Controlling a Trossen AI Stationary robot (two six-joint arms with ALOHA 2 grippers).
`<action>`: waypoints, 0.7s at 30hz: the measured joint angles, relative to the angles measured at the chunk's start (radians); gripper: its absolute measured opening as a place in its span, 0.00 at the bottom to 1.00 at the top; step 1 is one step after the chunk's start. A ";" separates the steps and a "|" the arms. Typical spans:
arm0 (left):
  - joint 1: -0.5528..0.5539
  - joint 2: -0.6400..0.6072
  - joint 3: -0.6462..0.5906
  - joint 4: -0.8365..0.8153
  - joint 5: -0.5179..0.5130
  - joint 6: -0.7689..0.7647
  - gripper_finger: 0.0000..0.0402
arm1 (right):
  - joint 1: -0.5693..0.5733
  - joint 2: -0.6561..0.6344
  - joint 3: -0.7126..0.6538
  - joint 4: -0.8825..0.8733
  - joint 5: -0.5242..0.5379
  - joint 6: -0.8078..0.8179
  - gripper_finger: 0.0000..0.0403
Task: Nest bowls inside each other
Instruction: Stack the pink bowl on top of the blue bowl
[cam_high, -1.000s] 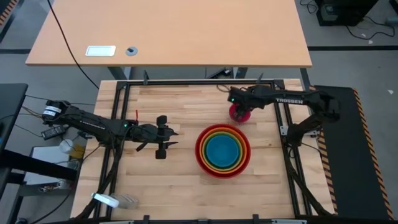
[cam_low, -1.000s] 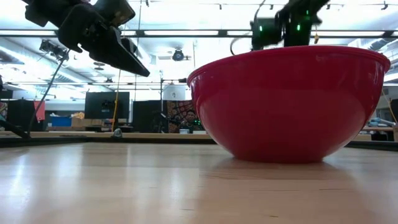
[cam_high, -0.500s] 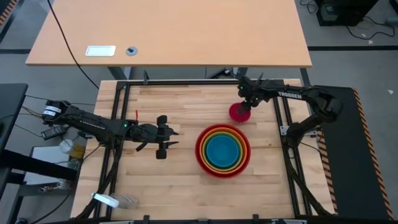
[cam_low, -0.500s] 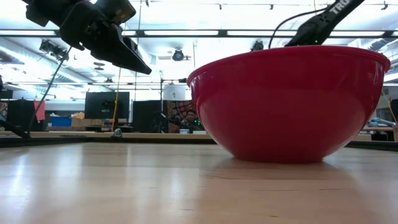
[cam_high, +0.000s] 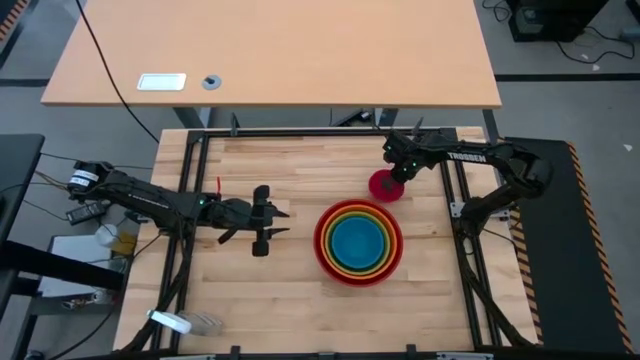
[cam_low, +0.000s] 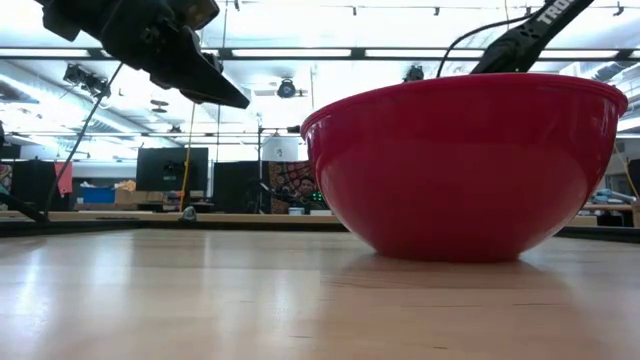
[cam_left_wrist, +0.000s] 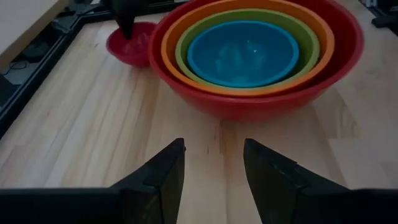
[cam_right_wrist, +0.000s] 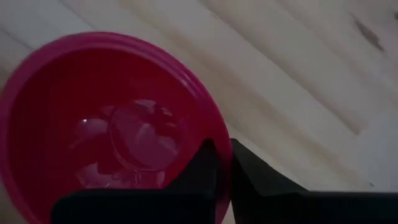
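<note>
A red bowl (cam_high: 358, 243) stands on the table with the orange, lime green and blue bowls nested inside it, also seen in the left wrist view (cam_left_wrist: 249, 50). The small magenta-pink bowl (cam_high: 381, 185) rests on its base just beyond the stack, toward the far right. My right gripper (cam_high: 398, 176) stands over that bowl's right rim, shut on it. My left gripper (cam_high: 266, 222) hovers open to the left of the stack, its fingers (cam_left_wrist: 214, 158) pointing at it with nothing between them. My right gripper pinches the pink bowl's rim (cam_right_wrist: 219, 152) on the bowl's right side. One finger (cam_right_wrist: 200, 167) is inside the bowl and the other (cam_right_wrist: 249, 171) outside. The fingers come from above, pointing down. The bowl stands upright with its base on the table.
A black metal frame (cam_high: 300, 133) runs around the wooden table top. A bare stretch of table lies between my left gripper and the stack. In the low view the red bowl (cam_low: 460, 165) hides the pink bowl behind it.
My right gripper has gone toward the table's right edge and down, from over the pink bowl's far left side onto its right rim. The pink bowl and the stack stay where they were.
</note>
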 joint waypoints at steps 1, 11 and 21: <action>-0.005 0.000 0.000 0.000 0.000 0.000 0.41 | 0.000 0.001 0.007 -0.004 0.009 0.001 0.06; -0.017 -0.031 -0.001 -0.010 0.003 -0.026 0.41 | 0.047 -0.163 0.180 -0.028 0.090 -0.043 0.06; -0.017 -0.046 -0.001 0.014 0.003 -0.029 0.41 | 0.382 -0.316 0.211 0.150 -0.017 -0.036 0.09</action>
